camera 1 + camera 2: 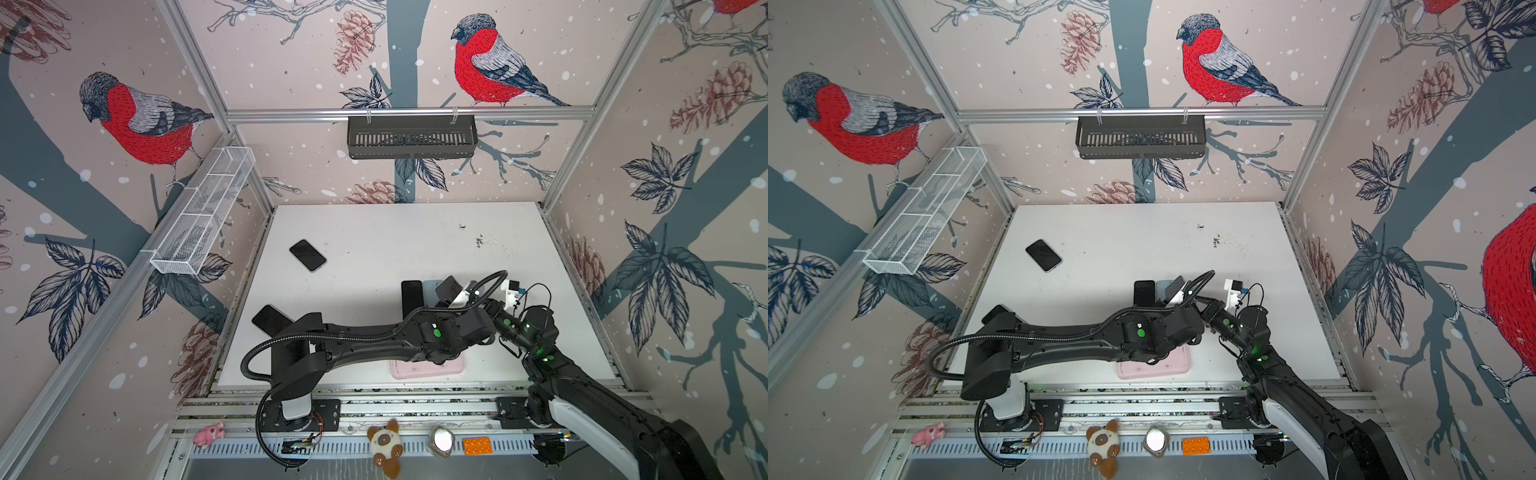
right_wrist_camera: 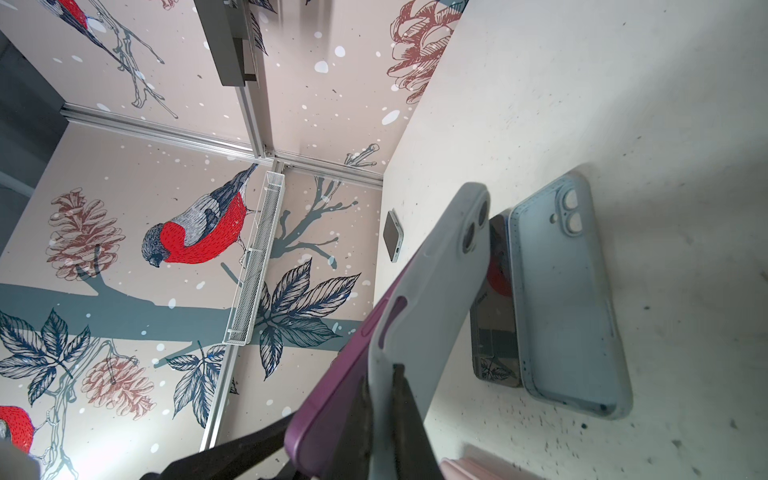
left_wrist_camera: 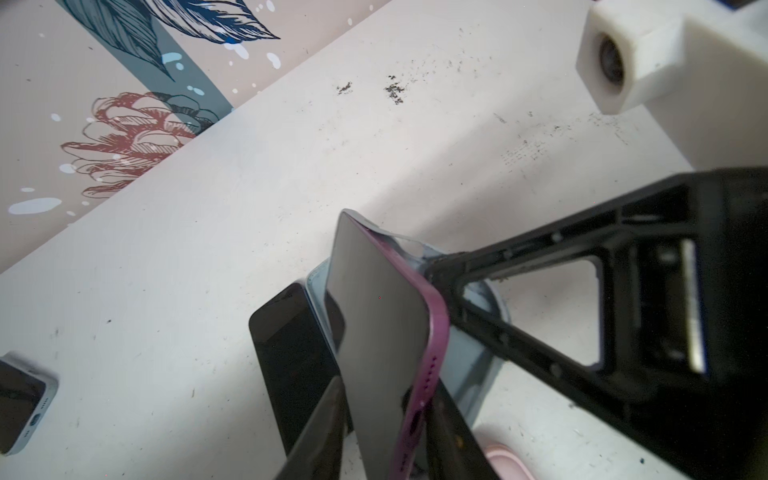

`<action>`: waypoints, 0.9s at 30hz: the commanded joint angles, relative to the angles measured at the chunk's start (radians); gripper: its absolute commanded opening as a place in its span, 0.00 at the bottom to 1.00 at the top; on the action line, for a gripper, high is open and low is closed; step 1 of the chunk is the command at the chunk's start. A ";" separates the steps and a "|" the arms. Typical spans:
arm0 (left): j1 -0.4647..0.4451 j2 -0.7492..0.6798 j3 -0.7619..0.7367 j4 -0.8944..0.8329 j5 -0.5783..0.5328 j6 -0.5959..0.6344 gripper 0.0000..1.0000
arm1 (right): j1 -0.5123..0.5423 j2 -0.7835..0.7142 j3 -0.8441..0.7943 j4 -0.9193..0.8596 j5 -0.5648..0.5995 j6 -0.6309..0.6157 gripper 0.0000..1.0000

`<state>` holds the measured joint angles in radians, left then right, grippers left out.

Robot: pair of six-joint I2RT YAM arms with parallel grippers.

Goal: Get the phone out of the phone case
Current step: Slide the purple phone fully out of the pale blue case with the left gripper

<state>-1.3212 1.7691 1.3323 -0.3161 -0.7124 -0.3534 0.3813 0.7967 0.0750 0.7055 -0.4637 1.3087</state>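
A purple phone (image 3: 374, 332) with a dark screen is tilted up above the table, partly out of its pale grey phone case (image 2: 440, 291). The case's lip (image 3: 409, 245) is peeled back from the phone's far corner. My left gripper (image 3: 388, 386) is closing on the phone's near end, one finger at the screen side, the other at its back. My right gripper (image 2: 384, 411) is shut on the case's side wall, beside the phone's purple edge (image 2: 332, 395). In both top views the two grippers meet at the phone (image 1: 449, 286) (image 1: 1177, 284), right of the table's middle.
An empty light blue case (image 1: 430, 291) and a black phone (image 1: 411, 295) lie flat just under the held phone. A pink case (image 1: 428, 368) lies near the front edge. Another cased phone (image 1: 307, 255) lies at the far left, and a dark phone (image 1: 270, 318) by the left arm's base.
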 commanded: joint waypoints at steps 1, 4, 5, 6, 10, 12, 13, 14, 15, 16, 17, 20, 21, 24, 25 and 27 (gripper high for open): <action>0.004 0.006 -0.004 0.063 0.058 0.054 0.28 | 0.004 -0.003 0.001 0.061 -0.015 0.004 0.00; 0.004 0.006 -0.009 0.079 0.088 0.068 0.22 | 0.004 -0.009 0.006 0.049 -0.012 0.003 0.00; 0.004 0.007 -0.010 0.078 0.092 0.071 0.20 | 0.005 -0.010 0.009 0.046 -0.012 0.001 0.00; 0.004 0.005 -0.009 0.079 0.096 0.072 0.17 | 0.003 -0.011 0.010 0.043 -0.012 0.000 0.00; 0.004 -0.002 -0.004 0.074 0.097 0.078 0.05 | 0.003 -0.011 0.015 0.038 -0.015 0.000 0.00; 0.004 -0.007 -0.002 0.074 0.087 0.080 0.00 | 0.004 -0.013 0.015 0.038 -0.015 0.001 0.00; 0.004 -0.010 0.000 0.071 0.075 0.081 0.00 | 0.003 -0.014 0.013 0.038 -0.015 0.002 0.00; 0.004 -0.012 0.001 0.068 0.065 0.082 0.00 | 0.005 -0.016 0.012 0.036 -0.012 0.003 0.00; 0.005 -0.013 0.004 0.060 0.059 0.083 0.00 | 0.004 -0.017 0.012 0.036 -0.010 0.004 0.00; 0.005 -0.014 0.006 0.057 0.050 0.084 0.00 | 0.004 -0.018 0.011 0.036 -0.010 0.004 0.00; 0.005 -0.017 0.006 0.053 0.041 0.084 0.00 | 0.005 -0.019 0.011 0.036 -0.009 0.003 0.00; 0.004 -0.032 0.000 0.050 0.006 0.083 0.00 | 0.005 -0.015 0.002 0.038 -0.003 0.000 0.00; 0.005 -0.041 -0.007 0.053 -0.003 0.082 0.00 | 0.003 -0.011 -0.002 0.038 -0.002 -0.002 0.00; 0.005 -0.067 -0.028 0.083 -0.016 0.091 0.00 | 0.002 0.007 -0.011 0.059 -0.004 0.003 0.00; 0.004 -0.073 -0.031 0.089 -0.019 0.092 0.00 | 0.003 0.013 -0.012 0.063 -0.004 0.003 0.00; 0.002 -0.086 -0.036 0.096 -0.019 0.098 0.00 | 0.003 0.019 -0.014 0.066 -0.006 0.002 0.00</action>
<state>-1.3148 1.7073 1.2972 -0.3004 -0.7105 -0.2623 0.3836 0.8097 0.0643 0.7364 -0.4759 1.3087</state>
